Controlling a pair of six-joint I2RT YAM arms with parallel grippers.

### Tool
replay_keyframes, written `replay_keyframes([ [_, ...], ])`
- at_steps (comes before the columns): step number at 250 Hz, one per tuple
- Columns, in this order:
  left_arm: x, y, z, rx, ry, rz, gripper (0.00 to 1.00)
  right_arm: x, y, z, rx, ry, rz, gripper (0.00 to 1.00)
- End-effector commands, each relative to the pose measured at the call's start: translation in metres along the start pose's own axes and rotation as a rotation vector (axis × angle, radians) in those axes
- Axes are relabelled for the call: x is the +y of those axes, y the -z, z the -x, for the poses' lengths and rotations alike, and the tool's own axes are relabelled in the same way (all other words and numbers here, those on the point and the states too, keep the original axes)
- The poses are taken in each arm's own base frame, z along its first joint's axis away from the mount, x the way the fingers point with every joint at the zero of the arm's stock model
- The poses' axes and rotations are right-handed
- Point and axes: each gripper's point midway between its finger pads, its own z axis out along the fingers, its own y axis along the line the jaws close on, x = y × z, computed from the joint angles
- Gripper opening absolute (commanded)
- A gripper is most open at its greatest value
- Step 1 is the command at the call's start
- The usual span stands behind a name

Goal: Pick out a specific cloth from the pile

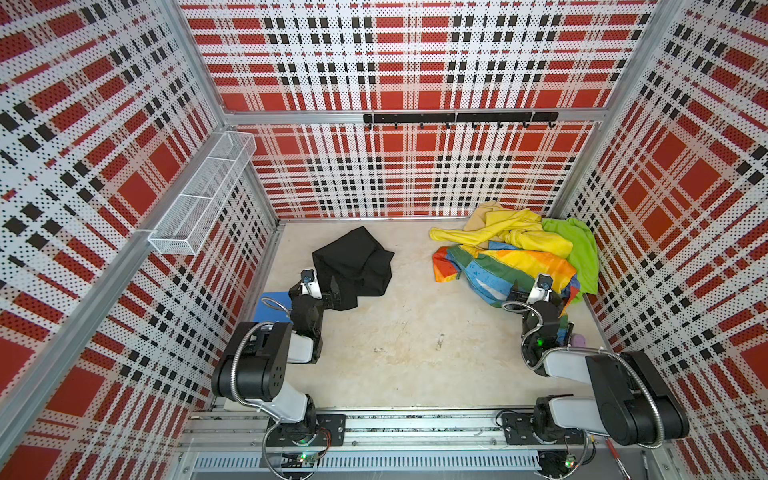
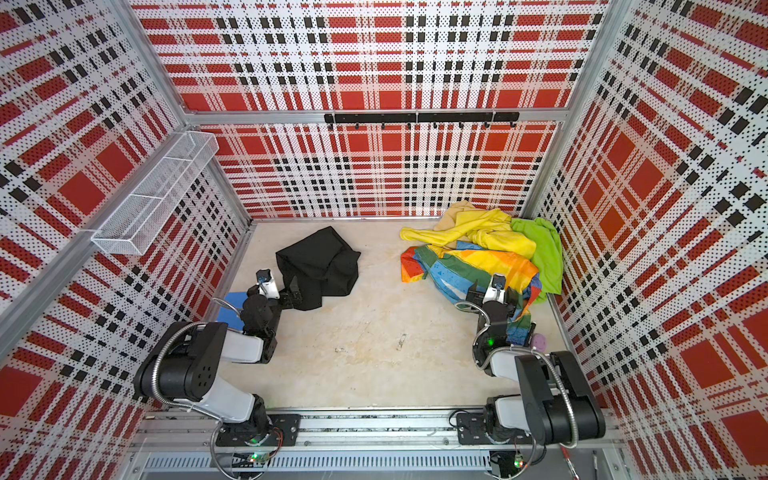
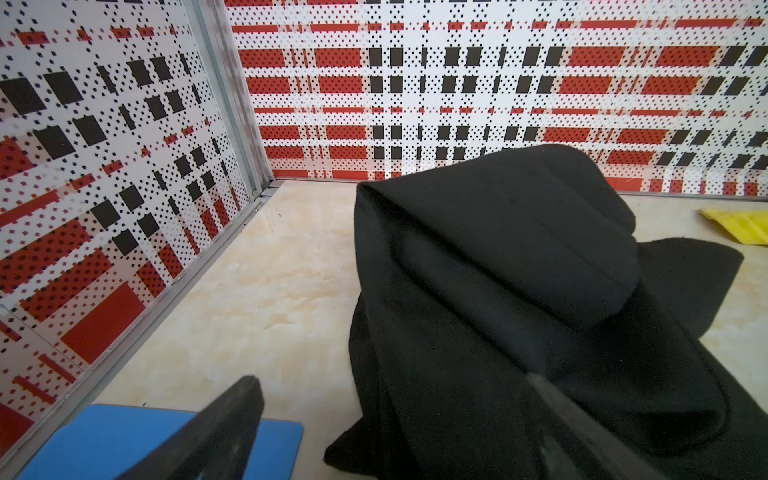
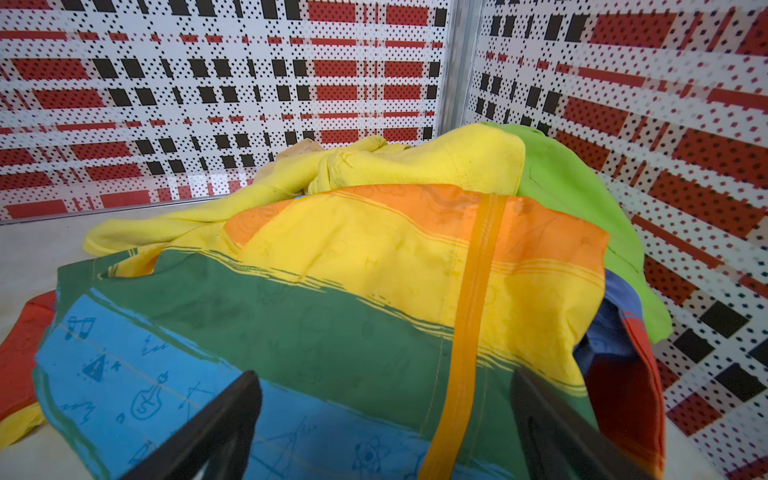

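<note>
The cloth (image 1: 353, 266) (image 2: 320, 262), plain matte black, lies crumpled on the floor left of centre, apart from the pile (image 1: 519, 249) (image 2: 486, 245) in the back right corner. My left gripper (image 1: 322, 287) (image 2: 282, 286) (image 3: 390, 380) stands open at the cloth's (image 3: 519, 270) near left corner, one finger over the fabric and the other beside it, above the floor. My right gripper (image 1: 536, 289) (image 2: 492, 291) (image 4: 384, 376) is open over the pile's near edge, its jaws straddling the rainbow-patched sheet (image 4: 332, 332). Yellow (image 1: 511, 232), lime green (image 1: 582, 257) and tan (image 1: 482, 216) fabrics lie behind.
A blue pad (image 1: 272, 307) (image 3: 104, 440) lies by the left wall under my left arm. A wire basket (image 1: 203, 195) hangs on the left wall and a black hook rail (image 1: 457, 118) on the back wall. A small purple object (image 1: 579, 340) sits near the right wall.
</note>
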Motion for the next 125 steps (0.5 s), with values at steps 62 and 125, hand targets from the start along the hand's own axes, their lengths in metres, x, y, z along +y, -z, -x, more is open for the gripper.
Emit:
replay_keyframes([
  [62,-0.001,-0.001,0.012,-0.042,0.007,0.005,0.99,-0.003,-0.007,0.016,-0.151,-0.046,0.037,1.00],
  [125,-0.001,-0.001,0.012,-0.045,0.006,0.005,0.99,-0.001,-0.022,0.007,-0.082,-0.032,0.017,1.00],
])
